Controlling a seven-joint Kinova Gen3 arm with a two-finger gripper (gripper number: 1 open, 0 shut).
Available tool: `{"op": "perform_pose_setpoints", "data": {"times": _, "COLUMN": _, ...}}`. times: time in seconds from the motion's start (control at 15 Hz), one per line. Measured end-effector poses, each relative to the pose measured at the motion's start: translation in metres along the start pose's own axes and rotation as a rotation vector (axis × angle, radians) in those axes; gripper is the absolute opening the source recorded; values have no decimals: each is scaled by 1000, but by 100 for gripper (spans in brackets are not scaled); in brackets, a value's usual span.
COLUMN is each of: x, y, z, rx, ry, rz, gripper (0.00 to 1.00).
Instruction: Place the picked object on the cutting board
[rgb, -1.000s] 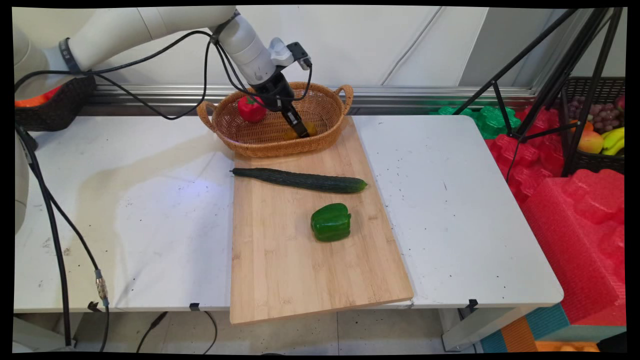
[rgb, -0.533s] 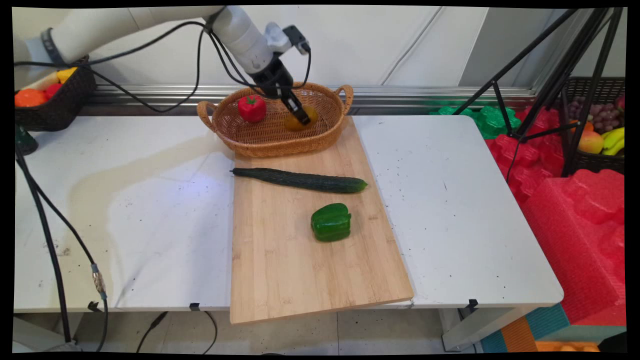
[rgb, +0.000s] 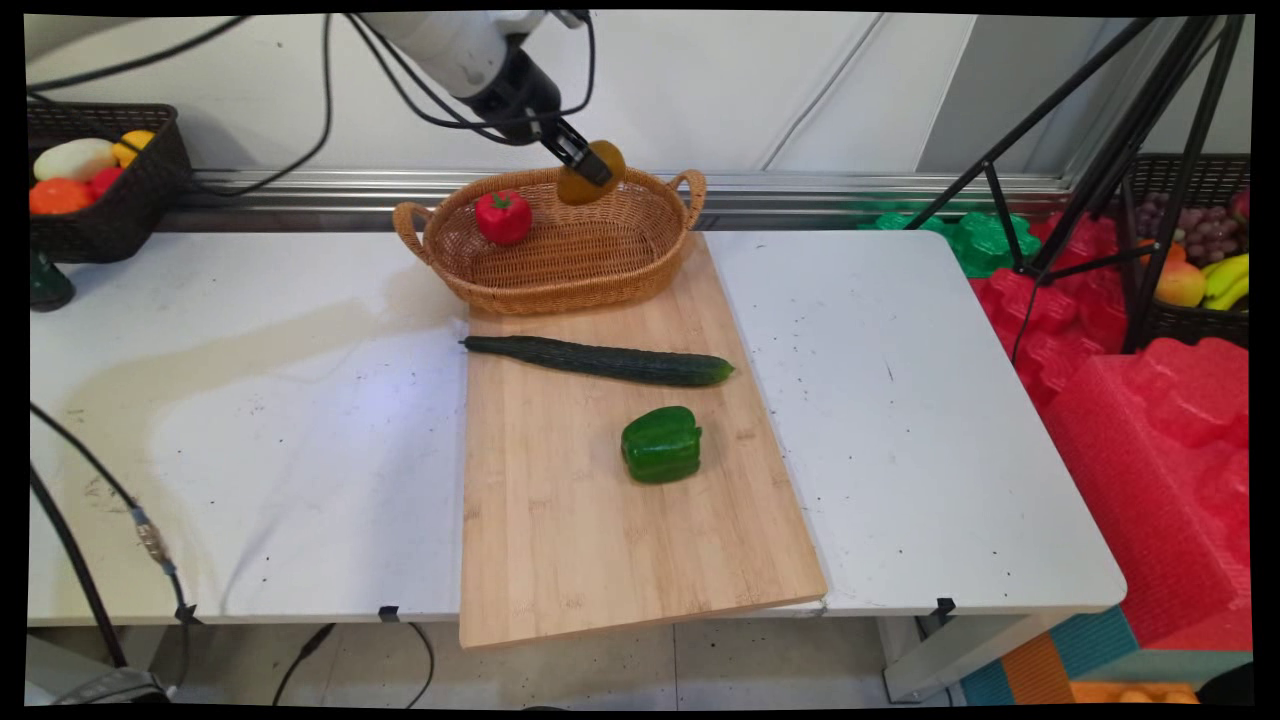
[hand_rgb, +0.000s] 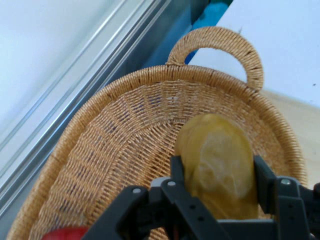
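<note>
Spanning most of the main view, the white table (rgb: 250, 420) carries a long wooden cutting board (rgb: 560, 540) that runs from its near edge, which it overhangs slightly, back to a wicker basket (rgb: 560, 275) whose near side rests on the board's far end. The basket is oval with a loop handle at each end, and in the hand view its woven wall (hand_rgb: 115, 145) and one handle fill the frame below the claw. A dark green cucumber (rgb: 600, 360) lies across the board just in front of the basket, one end reaching the board's left edge. Nearer the camera, a green bell pepper (rgb: 661, 445) sits on the board, apart from the cucumber. A red tomato rests inside the basket toward its left end. Smallest is a yellowish-brown rounded fruit (rgb: 592, 172), lifted clear above the basket's far rim and not touching the weave. The black claw (rgb: 590, 170) is closed on that fruit, one finger pressed to each side of it, as the hand view shows (hand_rgb: 216, 165). A dark basket of mixed produce (rgb: 95, 190) stands at the far left edge.
</note>
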Motion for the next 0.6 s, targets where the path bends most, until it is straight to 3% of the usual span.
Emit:
{"op": "perform_pose_setpoints", "data": {"times": 0.27, "x": -18, "y": 30, "z": -44, "rx": 28, "ry": 28, "rz": -16, "gripper": 0}}
{"op": "perform_pose_setpoints", "data": {"times": 0.6, "x": -55, "y": 80, "z": -86, "rx": 15, "ry": 12, "rz": 9, "gripper": 0}}
